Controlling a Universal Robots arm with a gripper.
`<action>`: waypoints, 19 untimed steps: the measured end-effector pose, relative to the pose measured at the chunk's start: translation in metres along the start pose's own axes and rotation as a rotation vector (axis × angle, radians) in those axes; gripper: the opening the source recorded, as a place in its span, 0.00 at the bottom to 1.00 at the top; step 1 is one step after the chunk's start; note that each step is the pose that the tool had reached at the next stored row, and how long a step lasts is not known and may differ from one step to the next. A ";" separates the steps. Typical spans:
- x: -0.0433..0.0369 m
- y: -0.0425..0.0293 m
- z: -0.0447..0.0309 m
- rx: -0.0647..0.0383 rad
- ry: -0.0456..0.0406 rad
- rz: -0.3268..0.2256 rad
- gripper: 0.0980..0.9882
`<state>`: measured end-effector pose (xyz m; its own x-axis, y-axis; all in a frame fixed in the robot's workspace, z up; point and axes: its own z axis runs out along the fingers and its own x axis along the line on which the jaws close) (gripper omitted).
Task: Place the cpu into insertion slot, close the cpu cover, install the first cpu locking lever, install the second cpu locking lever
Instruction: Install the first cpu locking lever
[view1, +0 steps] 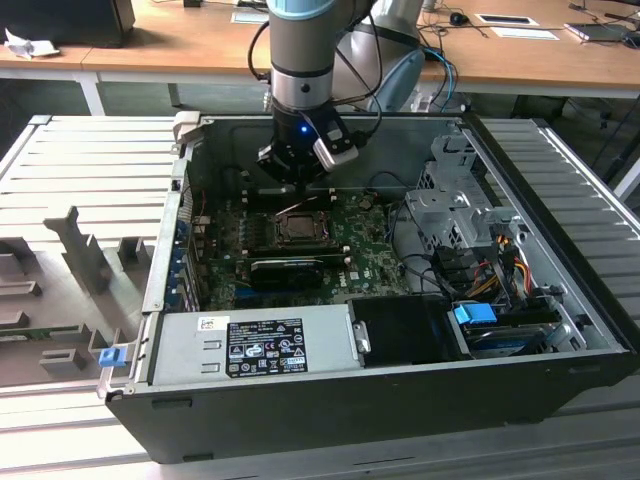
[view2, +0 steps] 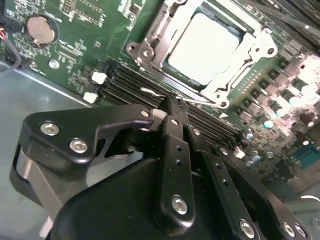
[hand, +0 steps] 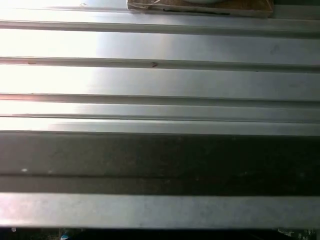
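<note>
cpu (view2: 202, 47) in covered socket, beyond claw (view2: 172, 105)

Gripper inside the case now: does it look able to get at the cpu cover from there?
Probably yes. The gripper sits closed just beside the socket, over the memory slots. The cpu cover lies down around the cpu, with nothing standing between them.

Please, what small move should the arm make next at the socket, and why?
Probably press the thin locking lever down and sideways to latch it. The cpu already sits in the insertion slot under the closed cpu cover, and the shut gripper touches that lever.
</note>
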<state>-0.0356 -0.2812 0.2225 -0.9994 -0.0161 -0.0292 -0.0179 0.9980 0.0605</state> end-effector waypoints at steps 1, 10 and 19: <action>-0.0010 0.0002 0.0009 0.000 0.0000 0.000 0.01; -0.0115 0.0008 0.0141 0.000 0.0001 -0.001 0.01; -0.0123 -0.0001 0.0181 0.000 0.0000 -0.001 0.01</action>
<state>-0.0228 -0.2800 0.2047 -0.9994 -0.0170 -0.0293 -0.0187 0.9980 0.0605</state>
